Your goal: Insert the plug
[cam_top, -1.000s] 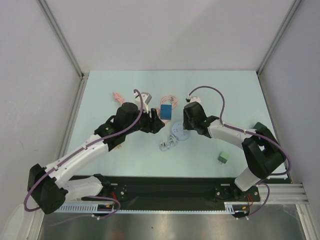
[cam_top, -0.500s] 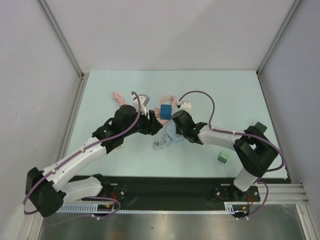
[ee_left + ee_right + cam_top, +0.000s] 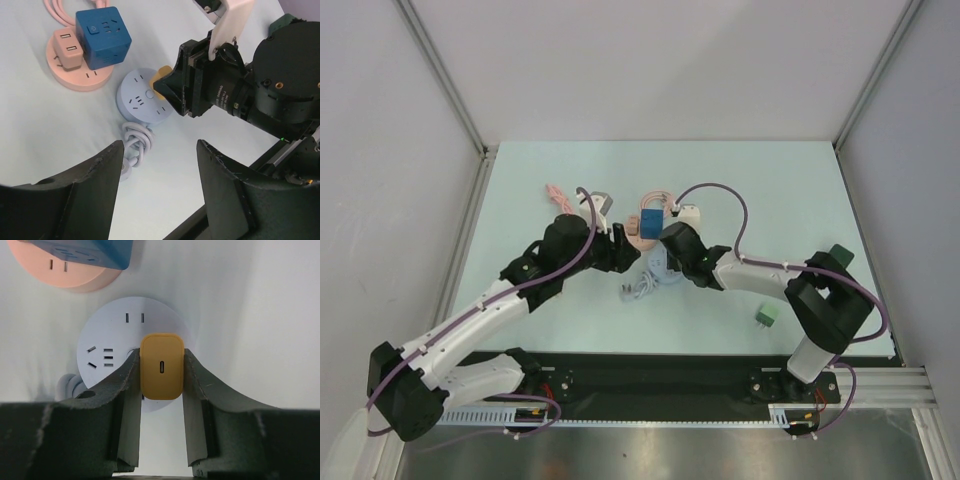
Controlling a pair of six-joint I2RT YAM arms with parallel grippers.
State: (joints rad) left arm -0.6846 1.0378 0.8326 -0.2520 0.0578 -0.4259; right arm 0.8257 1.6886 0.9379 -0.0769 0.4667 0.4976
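Plug [image 3: 161, 366] at socket [image 3: 107, 335], hidden overhead

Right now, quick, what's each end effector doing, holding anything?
Left end effector: open, holding nothing.
Right end effector: closed on the orange plug.

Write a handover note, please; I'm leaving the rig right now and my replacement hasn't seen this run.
Right gripper: shut on the orange plug, held over the pale blue round socket, near its edge.
Left gripper: open, empty, pointed toward that socket, touching nothing.
Done: plug grasped and brought to the socket.
Left: prongs are hidden, so seating is unconfirmed; align with a slot pair, press in, release.
Nearby: pink round socket carrying a blue cube adapter.
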